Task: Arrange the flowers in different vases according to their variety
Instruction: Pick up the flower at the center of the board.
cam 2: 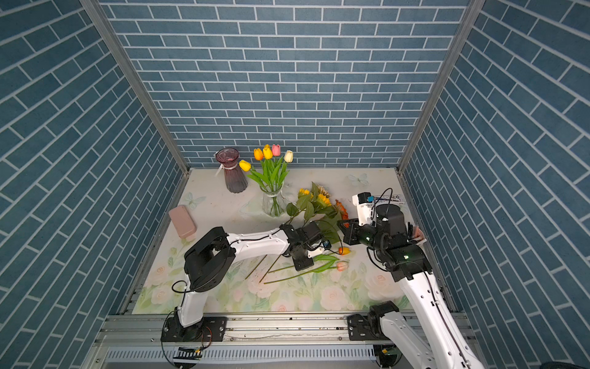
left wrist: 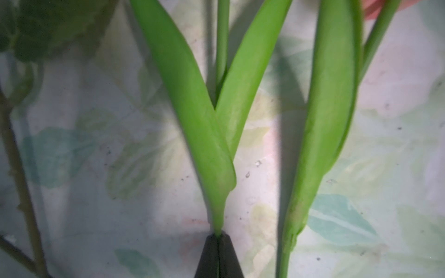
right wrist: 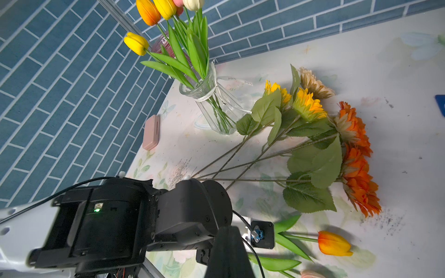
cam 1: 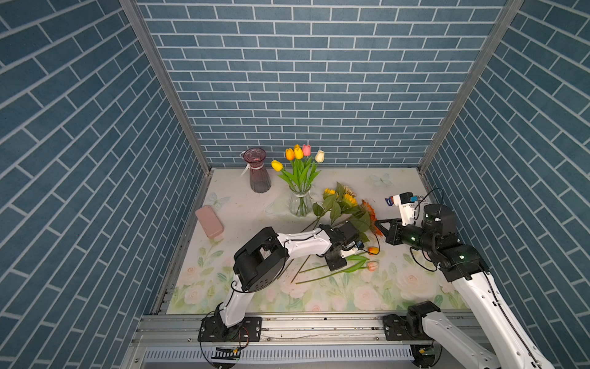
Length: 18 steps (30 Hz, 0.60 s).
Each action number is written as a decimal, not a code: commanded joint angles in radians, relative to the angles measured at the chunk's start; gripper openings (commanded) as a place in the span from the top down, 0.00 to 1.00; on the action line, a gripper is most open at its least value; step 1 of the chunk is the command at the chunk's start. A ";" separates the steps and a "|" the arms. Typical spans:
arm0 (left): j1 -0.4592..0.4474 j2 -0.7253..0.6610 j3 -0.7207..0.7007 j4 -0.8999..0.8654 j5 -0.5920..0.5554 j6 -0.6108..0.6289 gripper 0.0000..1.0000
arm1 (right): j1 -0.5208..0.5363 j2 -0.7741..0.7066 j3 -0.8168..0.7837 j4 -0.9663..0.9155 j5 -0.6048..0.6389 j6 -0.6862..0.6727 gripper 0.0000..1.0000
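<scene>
Five tulips (cam 1: pixel 300 159) stand in the clear vase (cam 1: pixel 300 204) at the back of the counter (cam 1: pixel 242 220), with the ribbed purple vase (cam 1: pixel 259 180) just beside it on the robot's left. Sunflowers (cam 1: pixel 346 201) lie in a heap on the counter next to the clear vase, their stems crossing. Nearer the robot, two more flowers lie flat: an orange tulip (cam 1: pixel 373 250) and a pink tulip (cam 1: pixel 372 265). The left fingers (left wrist: pixel 218 240) are pinched tight on the orange tulip's stem, just below where its two leaves fork (the pink tulip's stem runs alongside, untouched). The right fingers (cam 1: pixel 378 222) are pressed together with nothing between them, near the orange sunflower heads. A white ribbon (right wrist: pixel 237 80) tied round the clear vase's neck carries printed writing, too small to read. A pink case (cam 1: pixel 209 221) lies well apart at the counter's left edge.
</scene>
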<state>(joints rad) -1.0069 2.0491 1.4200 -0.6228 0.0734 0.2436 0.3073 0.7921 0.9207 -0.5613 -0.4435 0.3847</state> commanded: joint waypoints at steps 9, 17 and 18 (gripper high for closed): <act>0.150 -0.134 -0.039 -0.108 -0.181 -0.029 1.00 | -0.002 -0.090 0.033 0.001 0.097 -0.021 1.00; 0.162 -0.263 -0.043 -0.067 -0.154 -0.030 1.00 | -0.002 -0.132 0.023 0.015 0.134 -0.014 1.00; 0.161 -0.280 -0.046 -0.062 -0.140 -0.027 1.00 | -0.002 -0.134 0.019 0.017 0.134 -0.012 1.00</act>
<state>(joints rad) -0.8467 1.8099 1.3754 -0.6899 -0.0917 0.2184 0.3073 0.6682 0.9249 -0.5606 -0.3355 0.3847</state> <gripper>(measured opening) 0.050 0.036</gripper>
